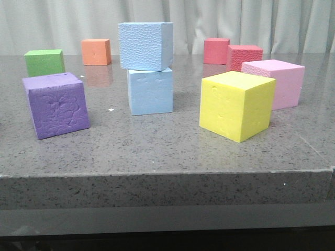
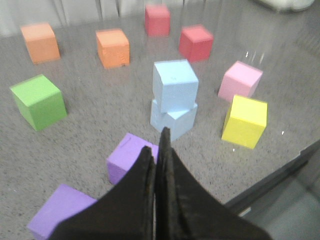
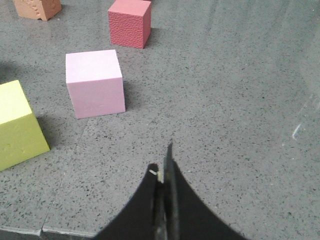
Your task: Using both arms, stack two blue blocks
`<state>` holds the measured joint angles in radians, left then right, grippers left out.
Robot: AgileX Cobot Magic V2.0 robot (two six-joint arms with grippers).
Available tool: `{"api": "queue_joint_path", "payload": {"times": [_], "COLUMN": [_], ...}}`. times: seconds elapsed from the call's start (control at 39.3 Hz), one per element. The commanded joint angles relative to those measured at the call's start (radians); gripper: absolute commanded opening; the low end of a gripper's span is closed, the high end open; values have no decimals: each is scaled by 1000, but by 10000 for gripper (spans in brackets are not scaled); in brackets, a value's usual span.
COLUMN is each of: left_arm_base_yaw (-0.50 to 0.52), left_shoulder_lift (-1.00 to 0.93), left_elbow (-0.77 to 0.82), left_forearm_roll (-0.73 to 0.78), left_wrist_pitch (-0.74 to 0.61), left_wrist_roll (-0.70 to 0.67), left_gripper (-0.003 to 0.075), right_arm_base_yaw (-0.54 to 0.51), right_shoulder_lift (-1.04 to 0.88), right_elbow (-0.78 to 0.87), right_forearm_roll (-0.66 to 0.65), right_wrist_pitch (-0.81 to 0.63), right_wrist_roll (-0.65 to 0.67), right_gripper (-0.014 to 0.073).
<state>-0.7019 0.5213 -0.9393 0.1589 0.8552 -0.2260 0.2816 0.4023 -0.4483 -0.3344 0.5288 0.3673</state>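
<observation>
Your left gripper (image 2: 159, 145) has its fingers pressed together on nothing, raised over the purple cube (image 1: 55, 105); your right gripper (image 3: 164, 167) is pinched closed too, empty above bare table. Nearest you on the speckled grey table (image 1: 157, 151), the yellow cube (image 1: 236, 104) sits at about 4 o'clock from the stack and the purple cube at 8 o'clock. At centre, the pebbly blue block (image 1: 145, 45) rests on the smoother blue block (image 1: 151, 91), twisted slightly askew. Beyond lie pink (image 1: 277, 81), green (image 1: 44, 61), orange (image 1: 96, 52) and red cubes (image 1: 244, 56), then a pale curtain (image 1: 209, 18).
</observation>
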Motion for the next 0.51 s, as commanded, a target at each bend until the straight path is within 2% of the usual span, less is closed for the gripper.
{"api": "queue_joint_path", "payload": {"times": [0.0, 0.18, 0.48], "left_arm_base_yaw": [-8, -8, -8], "left_shoulder_lift": [-101, -232, -250], "left_elbow": [21, 60, 62], "left_forearm_roll": [37, 101, 116], "left_wrist_pitch": [-88, -89, -98], "left_wrist_roll": [-4, -4, -4], "left_gripper": [-20, -20, -20], "right_arm_base_yaw": [-5, -5, -5], "right_shoulder_lift": [6, 6, 6], "right_elbow": [-24, -24, -24], "right_forearm_roll": [-12, -12, -12], "right_wrist_pitch": [-70, -70, -70], "right_wrist_roll": [-9, -9, -9], "right_gripper": [-68, -68, -68]}}
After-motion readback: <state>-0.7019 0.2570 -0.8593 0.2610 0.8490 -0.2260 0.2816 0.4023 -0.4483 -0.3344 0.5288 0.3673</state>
